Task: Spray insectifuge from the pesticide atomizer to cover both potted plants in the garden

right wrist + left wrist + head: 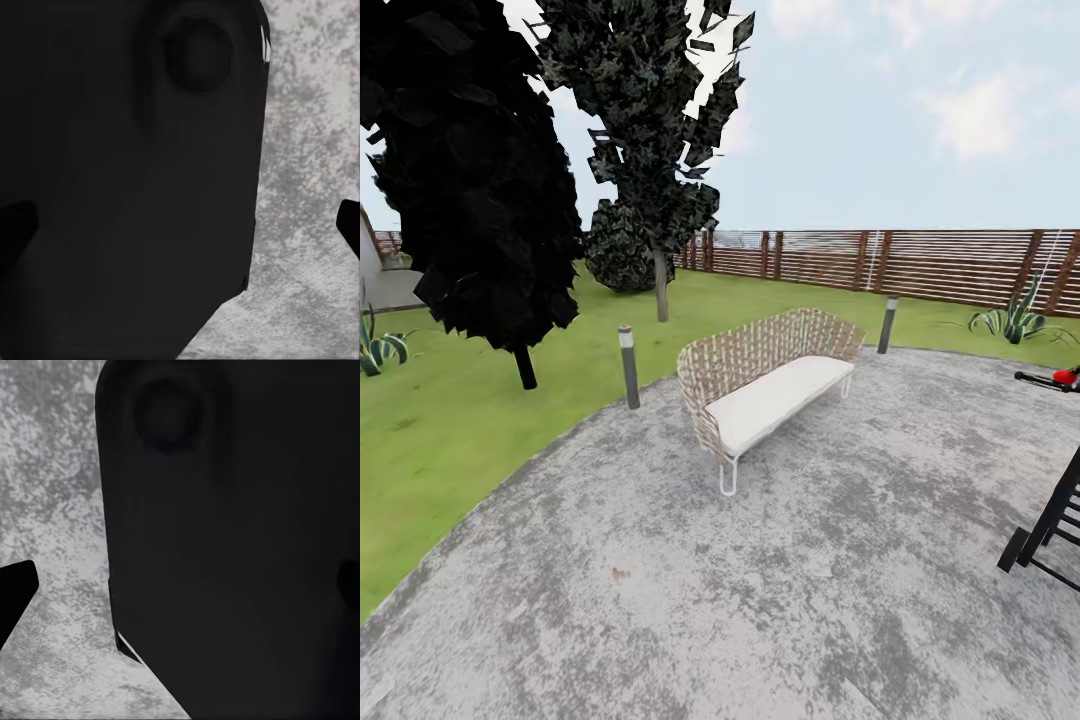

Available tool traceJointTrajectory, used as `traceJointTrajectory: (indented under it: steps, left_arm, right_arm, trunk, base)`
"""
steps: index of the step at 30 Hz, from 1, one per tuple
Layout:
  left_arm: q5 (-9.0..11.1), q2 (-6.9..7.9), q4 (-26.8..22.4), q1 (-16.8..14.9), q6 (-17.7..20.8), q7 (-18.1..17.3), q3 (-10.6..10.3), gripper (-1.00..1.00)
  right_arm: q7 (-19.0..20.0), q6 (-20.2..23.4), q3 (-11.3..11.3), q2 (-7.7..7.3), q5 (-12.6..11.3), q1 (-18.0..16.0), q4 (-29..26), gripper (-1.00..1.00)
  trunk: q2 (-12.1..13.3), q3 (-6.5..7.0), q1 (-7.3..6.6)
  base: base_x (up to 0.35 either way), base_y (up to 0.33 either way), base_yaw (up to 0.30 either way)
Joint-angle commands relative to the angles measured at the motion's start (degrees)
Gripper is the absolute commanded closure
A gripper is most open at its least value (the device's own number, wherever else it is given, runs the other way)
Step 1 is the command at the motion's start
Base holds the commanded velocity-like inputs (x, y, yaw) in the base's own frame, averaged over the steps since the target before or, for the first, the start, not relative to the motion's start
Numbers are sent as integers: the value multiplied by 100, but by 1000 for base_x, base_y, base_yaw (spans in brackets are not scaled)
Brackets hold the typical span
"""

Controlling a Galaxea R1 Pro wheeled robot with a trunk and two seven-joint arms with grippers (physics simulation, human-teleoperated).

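1. The head view looks over a round patch of mottled grey paving (780, 560) bordered by green lawn (480, 400) in the garden.
2. A woven wicker bench (765, 385) with a white seat cushion (775, 400) stands on the paving near its far edge, its long axis running from near-left to far-right.
3. Two short grey bollard lights stand at the paving's rim: one (628, 365) just left of the bench, the other (887, 323) beyond its right end.
4. Dark trees (470, 170) rise on the left lawn, and a brown slatted wooden fence (920, 262) runs across the far side.
5. A spiky striped agave (1015, 320) sits on the grass near the fence at the right.
6. At the right edge of the head view a black frame (1050, 525) stands on the paving; above it a small red-topped dark object (1060, 378) shows, too small and cropped to identify or to tell which way it points.
7. In the left wrist view a dark robot body panel (232, 547) covers most of the picture, with paving beside it and a dark finger (13, 596) at the edge; whether the left gripper is apart or together cannot be told.
8. The right wrist view shows the same dark panel (127, 187), and dark fingertips (13, 229) at both edges; the right gripper's state cannot be told either.
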Motion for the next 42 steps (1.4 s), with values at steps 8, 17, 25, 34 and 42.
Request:
traceJointTrajectory:
  steps: [8,17,25,34,42]
  left_arm:
    - [56,-36,-103,-53,-128,-20,46,-100]
    - [78,-11,37,59,7,17,-13,-100]
    - [86,109,-158,48,-250,98,34,-100]
    - [83,212,-449,2,-539,81,82,-100]
    - [60,193,-2217,-239,-1405,42,67,-100]
  right_arm:
    - [-17,-133,5,62,-1,-170,-261,-100]
    - [-28,17,11,9,10,-201,-254,-100]
    - [-33,-240,-13,-248,3,-202,-513,-100]
    - [-26,-529,-18,-538,-14,-202,-804,-100]
    - [-26,-1478,-18,-722,-27,-209,-3639,-100]
  trunk:
    - [-3,-3,0]
    - [-3,-3,0]
    - [-3,-3,0]
    - [-3,-3,0]
    - [-3,-3,0]
  base:
    - [0,0,0]
    - [0,0,0]
    - [0,0,0]
    - [0,0,0]
    - [0,0,0]
